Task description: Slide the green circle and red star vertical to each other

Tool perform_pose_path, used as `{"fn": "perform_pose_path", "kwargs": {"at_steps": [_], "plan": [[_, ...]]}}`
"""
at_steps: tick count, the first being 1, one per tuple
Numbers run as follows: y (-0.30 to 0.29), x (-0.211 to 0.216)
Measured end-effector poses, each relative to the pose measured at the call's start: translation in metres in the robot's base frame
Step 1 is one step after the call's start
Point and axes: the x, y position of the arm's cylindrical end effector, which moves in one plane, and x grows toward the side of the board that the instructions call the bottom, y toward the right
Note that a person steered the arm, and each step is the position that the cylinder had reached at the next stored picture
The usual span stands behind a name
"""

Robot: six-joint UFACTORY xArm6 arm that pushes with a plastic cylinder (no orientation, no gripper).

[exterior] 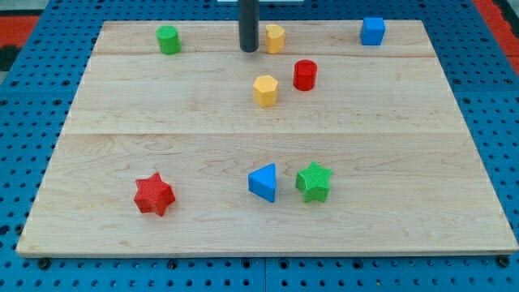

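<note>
Camera view: my tip [248,49] sits near the top edge of the worktop [162,154], a pale wooden board of planks lying on a blue pegboard surface [24,162]. I carry no gripper, only a straight dark rod, so nothing opens or closes. The tip stands just left of a yellow block [275,38], well right of the green circle [168,40], which lies close to the top edge at the view's left. The red star [153,194] lies far below it, near the bottom-left corner, slightly left of the circle's column; bare wood between them. Centre holds a yellow hexagon [265,90] beside a red cylinder [305,75]. Blue cube [372,31] at top right. Blue triangle [263,182] and green star [313,181] close together at lower centre. Blocks show smooth, plain surfaces.
</note>
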Motion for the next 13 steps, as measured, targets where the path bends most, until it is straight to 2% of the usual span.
{"fn": "perform_pose_path", "kwargs": {"at_steps": [1,2,3,4,5,6,7,9,10,11,13], "plan": [[-0.098,0.000],[-0.132,-0.017],[-0.132,-0.006],[-0.122,0.031],[-0.097,0.039],[-0.101,0.039],[-0.114,0.041],[-0.177,0.047],[-0.179,0.093],[-0.136,0.150],[0.003,0.194]]}}
